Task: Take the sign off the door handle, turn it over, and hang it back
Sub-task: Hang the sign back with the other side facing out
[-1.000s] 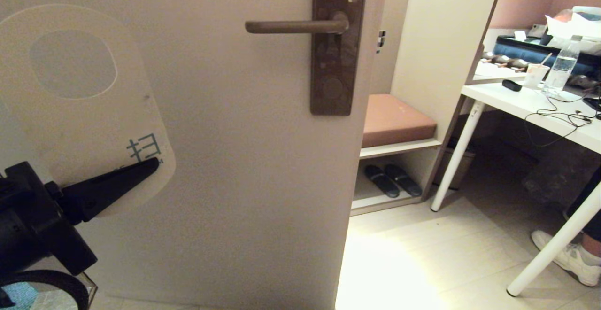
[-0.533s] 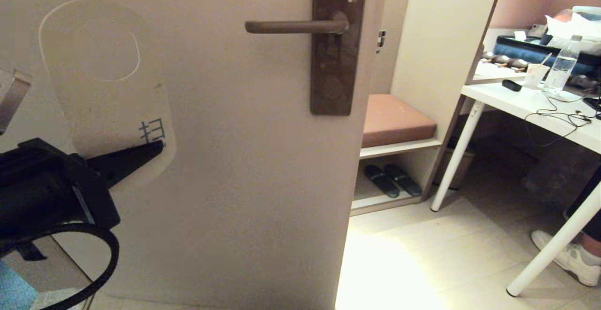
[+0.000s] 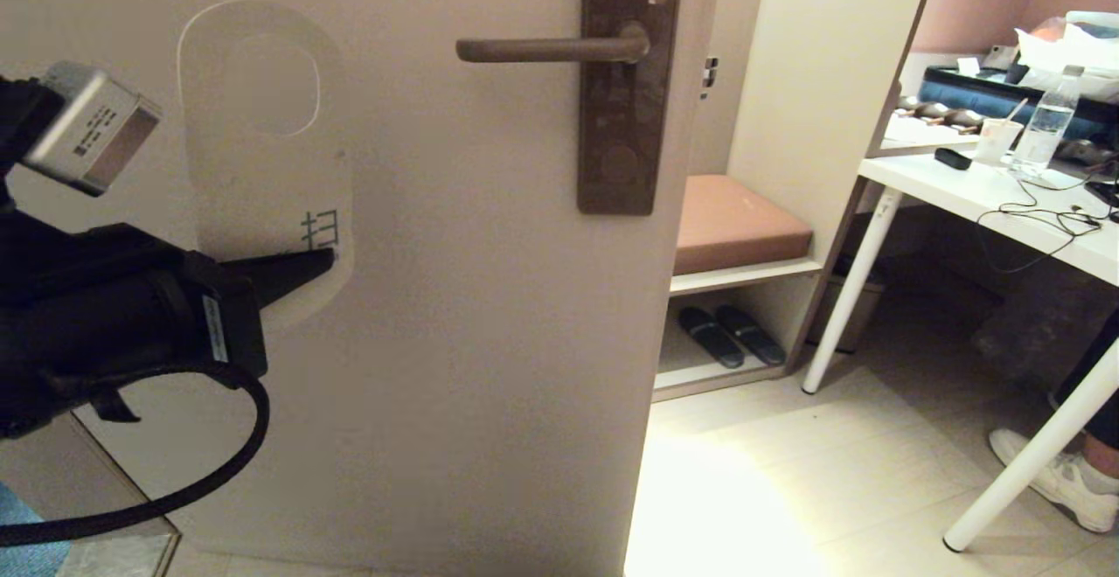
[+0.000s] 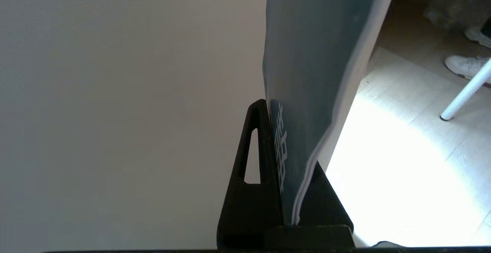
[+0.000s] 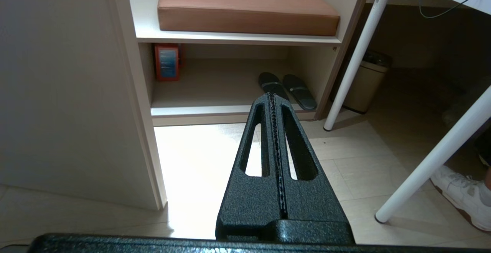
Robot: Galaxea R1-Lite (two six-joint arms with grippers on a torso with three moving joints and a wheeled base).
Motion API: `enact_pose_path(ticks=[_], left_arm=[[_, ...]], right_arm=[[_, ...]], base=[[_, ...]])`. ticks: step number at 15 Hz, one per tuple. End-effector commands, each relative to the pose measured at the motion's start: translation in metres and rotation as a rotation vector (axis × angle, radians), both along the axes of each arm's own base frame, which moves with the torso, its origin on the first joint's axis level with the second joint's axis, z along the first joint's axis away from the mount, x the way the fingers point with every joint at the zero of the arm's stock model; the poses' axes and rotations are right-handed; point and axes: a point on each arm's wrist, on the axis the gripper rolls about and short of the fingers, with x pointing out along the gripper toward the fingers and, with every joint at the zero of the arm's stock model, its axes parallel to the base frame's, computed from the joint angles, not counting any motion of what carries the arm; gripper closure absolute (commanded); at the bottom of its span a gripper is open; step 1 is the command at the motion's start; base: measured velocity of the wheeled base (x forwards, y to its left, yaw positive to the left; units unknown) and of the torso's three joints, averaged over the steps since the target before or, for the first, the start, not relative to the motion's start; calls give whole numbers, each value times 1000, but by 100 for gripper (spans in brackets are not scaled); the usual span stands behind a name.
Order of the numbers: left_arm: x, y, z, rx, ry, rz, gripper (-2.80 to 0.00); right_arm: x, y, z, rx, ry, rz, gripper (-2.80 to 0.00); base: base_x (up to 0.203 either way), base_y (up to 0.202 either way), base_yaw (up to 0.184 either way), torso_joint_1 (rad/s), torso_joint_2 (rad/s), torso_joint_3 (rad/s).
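The sign (image 3: 267,175) is off the door handle and held upright against the door, left of and a little below the lever, its off-white side facing me. My left gripper (image 3: 306,267) is shut on the sign's lower end; the left wrist view shows the slate-blue side (image 4: 307,53) pinched between the two black fingers. The door handle (image 3: 542,50) is a dark brown horizontal lever on a tall brown backplate (image 3: 625,114), with nothing hanging on it. My right gripper (image 5: 271,96) is shut and empty, low by the door's edge, out of the head view.
The door's free edge (image 3: 664,297) stands right of the backplate. Beyond it is a shelf unit with a brown cushion (image 3: 734,223) and dark slippers (image 3: 730,335). A white table (image 3: 988,197) with a bottle and cables stands at right, a person's shoe (image 3: 1062,481) beside its leg.
My left gripper has carried the sign right and slightly up, toward the handle, and the card has turned so it looks narrower. The right arm has not visibly moved.
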Motion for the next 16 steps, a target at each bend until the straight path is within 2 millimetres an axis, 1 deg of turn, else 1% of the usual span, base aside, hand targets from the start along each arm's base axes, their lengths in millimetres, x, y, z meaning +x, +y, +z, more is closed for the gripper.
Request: enact_pose_path(ticks=[1,7,13,16], left_arm=[[8,-6,5,1,-1,-2,0],[14,-10,19,12,6,-4,0],[23,-15,18,32,35,-4,0],[31,-20,16,41,46,-3,0]], right_arm=[[0,0,0,-1,2,1,0],[0,0,0,-1,2,1,0],[0,0,0,-1,2,1,0],[0,0,0,-1,2,1,0]], base=[[0,0,0,0,0,0],[0,0,0,0,0,0],[0,0,0,0,0,0],[0,0,0,0,0,0]])
